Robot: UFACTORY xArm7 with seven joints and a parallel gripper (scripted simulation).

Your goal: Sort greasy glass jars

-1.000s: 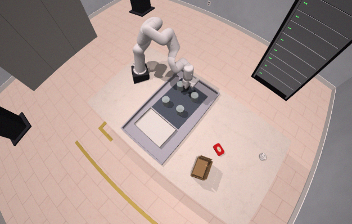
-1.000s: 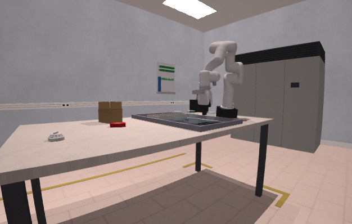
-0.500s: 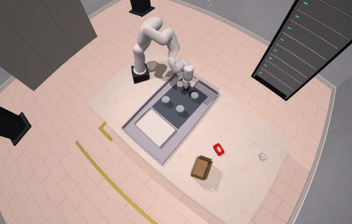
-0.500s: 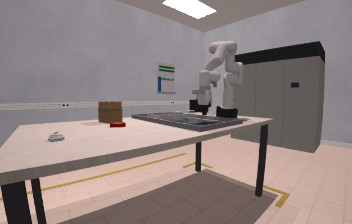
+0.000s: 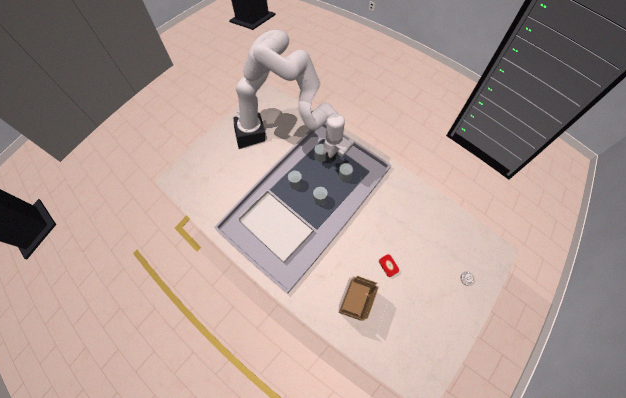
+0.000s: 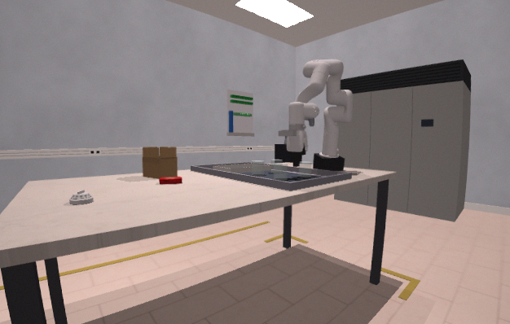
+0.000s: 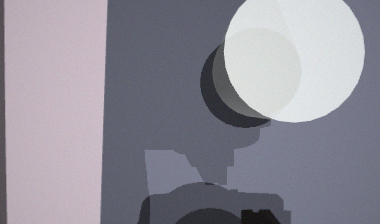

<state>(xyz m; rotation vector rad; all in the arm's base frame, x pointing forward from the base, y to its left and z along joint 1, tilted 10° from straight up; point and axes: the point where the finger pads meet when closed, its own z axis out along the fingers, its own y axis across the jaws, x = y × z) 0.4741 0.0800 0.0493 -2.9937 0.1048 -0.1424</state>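
Several pale glass jars stand upright on the dark drying mat [image 5: 320, 177]: one at the far end [image 5: 321, 151], one on the right [image 5: 345, 170], one on the left [image 5: 294, 177] and one at the near edge [image 5: 320, 193]. The white tray [image 5: 276, 226] lies beside the mat in the same grey frame and holds nothing. My gripper [image 5: 331, 156] is shut and empty, low over the mat's far end, just beside the far jar and apart from it. It also shows in the side view [image 6: 296, 163]. The wrist view looks down on one jar [image 7: 292, 60] at the upper right.
The grey frame [image 5: 305, 210] has a raised rim around mat and tray. A red flat object [image 5: 389, 265], an open cardboard box [image 5: 358, 297] and a small round white object [image 5: 467, 278] lie on the table's near half. The arm's base [image 5: 249, 132] stands behind the frame.
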